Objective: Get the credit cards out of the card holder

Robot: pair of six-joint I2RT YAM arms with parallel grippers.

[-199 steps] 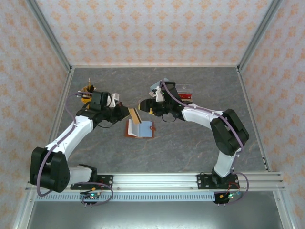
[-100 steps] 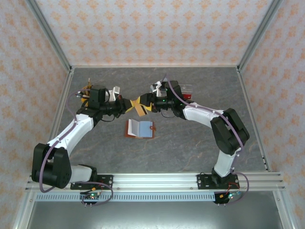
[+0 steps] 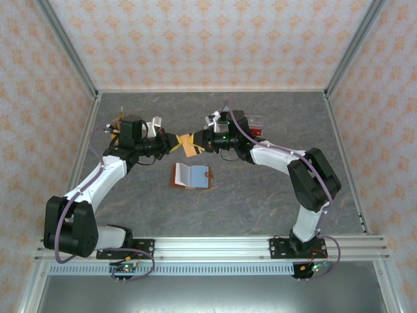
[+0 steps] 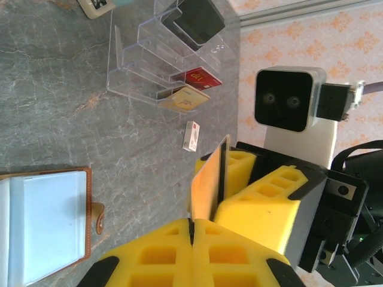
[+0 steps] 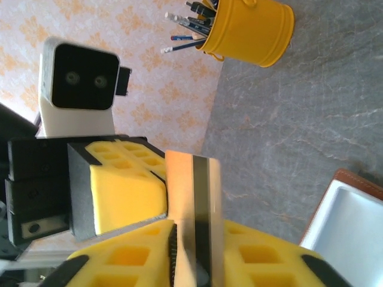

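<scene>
Both arms have swung up and back from the card holder since a second ago, and the right fingers, then spread, are now closing on the card. Left gripper point(image 3: 176, 141) is clamped on one end of the tan credit card point(image 3: 189, 145), its foam fingers pressed together with the card upright in the seam. Right gripper point(image 3: 199, 143) faces it tip to tip and is closing on the other end of the same card, so the card bridges the two in the air. Right wrist view shows a dark stripe down one face of the card. Card holder point(image 3: 193, 175) lies open and flat on the grey table on the near side of the grippers, not touched, with its light blue pockets up and its snap tab on the right edge. Behind the right wrist stands a clear tiered organiser point(image 4: 157, 57), partly hidden by that arm in the top view, with a black box point(image 4: 194, 21) in an upper tier and a red card point(image 4: 201, 78) and another tan card point(image 4: 184, 98) in the lowest. A small white tag point(image 4: 191, 136) lies on the table between organiser and grippers. A yellow pen bucket point(image 5: 251, 27) stands behind the left arm.
</scene>
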